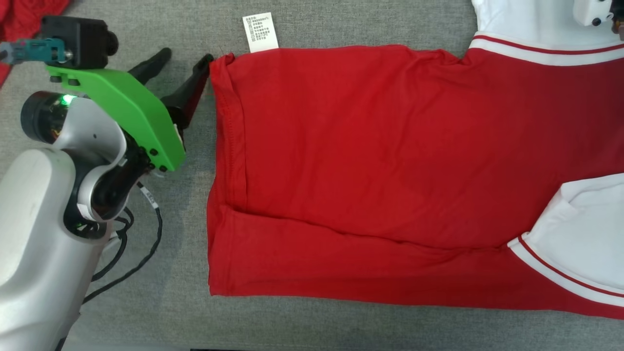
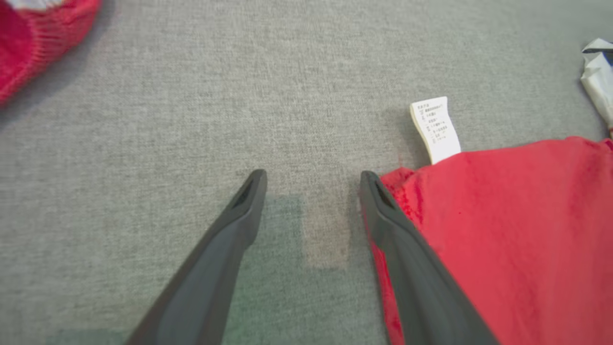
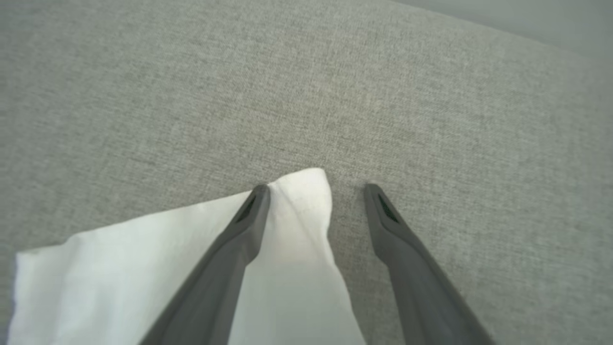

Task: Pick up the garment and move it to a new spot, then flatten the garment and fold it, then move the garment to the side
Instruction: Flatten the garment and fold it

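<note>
The garment (image 1: pixel 390 165) is a red shirt with white, red-striped sleeves, lying spread on the grey cloth surface, a white care label (image 1: pixel 260 32) sticking out at its far left corner. My left gripper (image 1: pixel 185 61) stands open beside that corner, its right finger touching the red hem (image 2: pixel 402 191) and bare surface between its fingers. In the right wrist view my right gripper (image 3: pixel 313 191) stands open over the tip of a white sleeve (image 3: pixel 301 191), which lies between its fingers, ungripped. A white part of the right arm (image 1: pixel 592 12) shows at the top right.
Another red knitted cloth (image 2: pixel 33 43) lies at the far left, apart from the shirt. A crumpled pale thing (image 2: pixel 598 76) sits at the right edge of the left wrist view. Black cables (image 1: pixel 141 243) hang by my left arm. Grey surface (image 1: pixel 341 321) runs along the near side.
</note>
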